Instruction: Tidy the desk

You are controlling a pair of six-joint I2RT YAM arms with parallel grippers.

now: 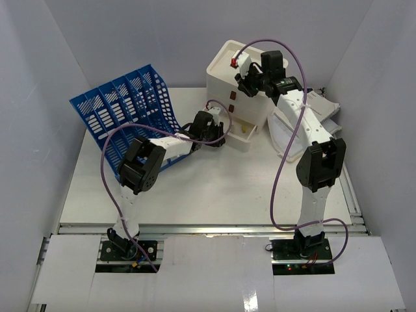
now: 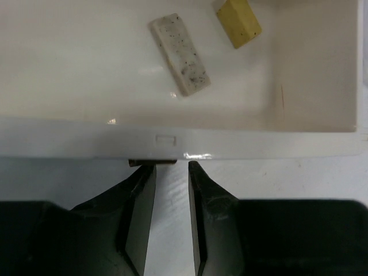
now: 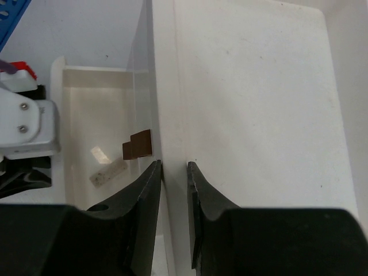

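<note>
Your white table [image 1: 214,188] spreads wide beneath both arms, with a blue file rack [image 1: 130,107] at its far left and a cream drawer box [image 1: 221,62] at far centre. The bottom drawer [image 2: 86,141] stands open. Your left pincer [image 2: 171,167], fingers slightly apart, meets the drawer front. Your right pincer [image 3: 174,167], likewise slightly parted, is at the box's top edge. Inside the drawer lie a speckled eraser [image 2: 179,53] and a yellow block [image 2: 238,22].

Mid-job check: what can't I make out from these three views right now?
- Top view: the left gripper covers the front of the open drawer, hiding its handle.
- Left wrist: the handle shows only as a brown sliver under the drawer lip. The fingers are not gripping it.
- Left wrist: the yellow block is cut off by the top edge.
- Top view: the closed drawers hide their contents.
- Top view: the right arm crosses the white pile.
</note>
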